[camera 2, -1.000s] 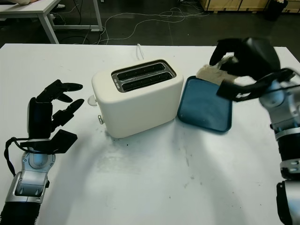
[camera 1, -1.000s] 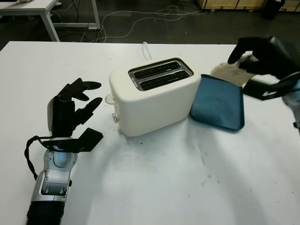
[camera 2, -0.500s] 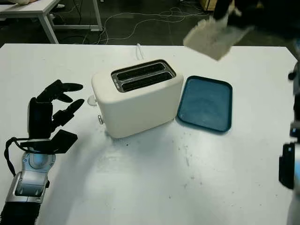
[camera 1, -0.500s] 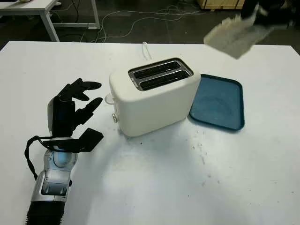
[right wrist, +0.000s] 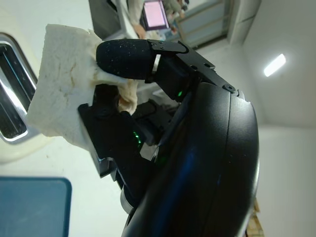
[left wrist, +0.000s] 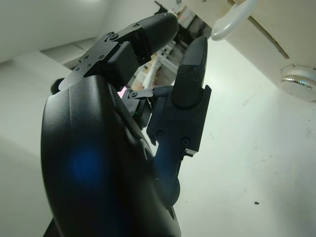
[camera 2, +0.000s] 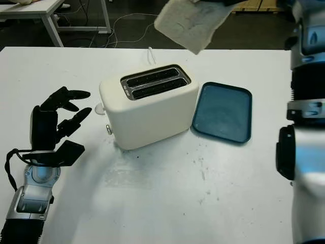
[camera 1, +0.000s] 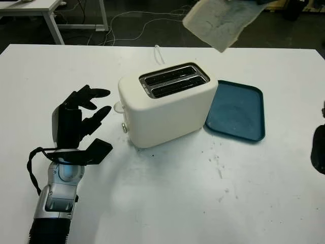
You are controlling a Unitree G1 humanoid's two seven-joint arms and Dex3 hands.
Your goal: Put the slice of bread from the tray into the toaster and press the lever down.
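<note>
Right robot hand [right wrist: 128, 94] pinches the bread [camera 1: 219, 20] high above the toaster [camera 1: 167, 104], while the left robot hand [camera 1: 76, 122] hangs open beside it.

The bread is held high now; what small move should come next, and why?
Probably lower the right hand toward the toaster and turn the slice of bread on edge over a slot: the slice hangs high behind the toaster, both slots are empty, and the tray is bare.

One cream two-slot toaster [camera 1: 167, 104], one dark blue rectangular plastic tray [camera 1: 237, 110], and one pale, creased slice of bread [camera 1: 219, 20]; two black robot hands, left hand [camera 1: 78, 122] and right hand [right wrist: 163, 128].
</note>
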